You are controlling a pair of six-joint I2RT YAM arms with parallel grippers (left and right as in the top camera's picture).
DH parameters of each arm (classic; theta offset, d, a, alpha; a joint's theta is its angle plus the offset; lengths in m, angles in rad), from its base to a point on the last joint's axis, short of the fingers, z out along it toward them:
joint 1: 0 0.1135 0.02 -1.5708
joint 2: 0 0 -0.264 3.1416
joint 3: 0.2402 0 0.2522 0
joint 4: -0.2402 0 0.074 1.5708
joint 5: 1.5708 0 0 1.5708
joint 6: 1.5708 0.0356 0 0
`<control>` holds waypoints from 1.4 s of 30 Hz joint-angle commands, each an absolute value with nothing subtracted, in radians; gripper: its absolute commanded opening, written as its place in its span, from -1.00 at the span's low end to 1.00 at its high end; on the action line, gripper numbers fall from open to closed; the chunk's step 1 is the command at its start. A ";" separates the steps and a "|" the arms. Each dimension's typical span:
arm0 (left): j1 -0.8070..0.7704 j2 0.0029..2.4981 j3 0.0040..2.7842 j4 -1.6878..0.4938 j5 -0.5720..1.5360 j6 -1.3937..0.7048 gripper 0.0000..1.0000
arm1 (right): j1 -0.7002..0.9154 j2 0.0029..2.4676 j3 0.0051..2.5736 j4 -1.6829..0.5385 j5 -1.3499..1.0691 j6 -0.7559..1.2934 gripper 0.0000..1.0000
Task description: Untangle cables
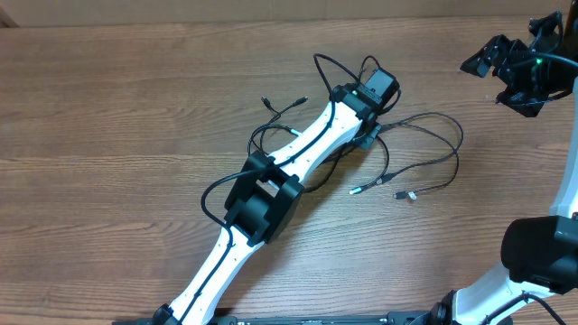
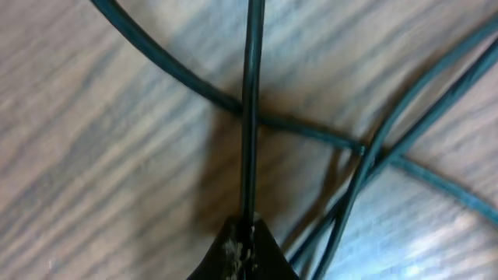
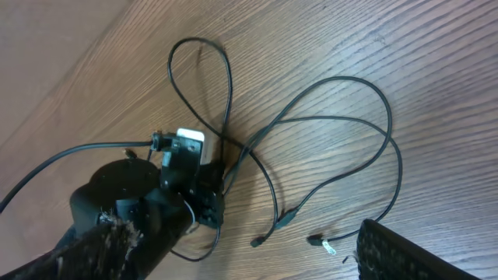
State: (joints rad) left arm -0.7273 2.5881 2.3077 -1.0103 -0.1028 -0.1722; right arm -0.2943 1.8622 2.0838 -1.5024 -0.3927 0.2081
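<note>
The left end effector (image 2: 241, 250) looks pinched shut on one strand of the cables (image 2: 250, 117), which runs straight ahead from its tips. The other loops sprawl across the worktop (image 1: 108, 117) toward the right end effector (image 1: 515, 72), which is held high and well apart. It is open and empty.

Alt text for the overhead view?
The left arm stretches diagonally across a wooden table, its end effector down in a loose tangle of thin black cables. The right end effector hangs near the top right corner, clear of them.
</note>
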 commanded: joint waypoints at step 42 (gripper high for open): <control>-0.280 1.514 2.551 -1.346 0.648 -0.278 -0.92 | -0.196 1.864 2.081 -1.527 -0.395 0.173 0.85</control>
State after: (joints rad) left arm -0.2920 1.5810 2.5450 -1.3540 0.6163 -0.2317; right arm -0.2005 1.8622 2.0838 -1.5269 -0.3927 0.1978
